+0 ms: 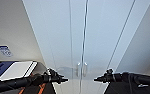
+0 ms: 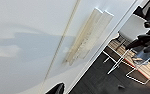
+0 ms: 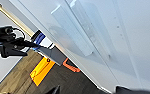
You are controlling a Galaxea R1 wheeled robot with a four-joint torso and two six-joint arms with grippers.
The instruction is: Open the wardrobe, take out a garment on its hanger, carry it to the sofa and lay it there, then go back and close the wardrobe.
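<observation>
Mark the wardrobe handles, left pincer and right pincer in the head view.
wardrobe handles (image 1: 81, 69): head view, between the paired handles at the door seam.
left pincer (image 1: 64, 80): head view, at its tips, left of the handles.
right pincer (image 1: 97, 79): head view, at its tips, right of the handles.

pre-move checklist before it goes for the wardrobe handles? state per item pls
1. Wardrobe doors shut, seam closed top to bottom: ok.
2. Paired handles in sight, nothing in front of them: ok.
3. Left gripper level with the handles, short of the door, not touching: ok.
4. Right gripper level with the handles on the other side, also not touching: ok.
5. Fingers open enough to take a handle: cannot tell for either gripper.
6. Space for the doors to swing: cannot tell; an orange object lies on the floor near the wardrobe's base.
</observation>
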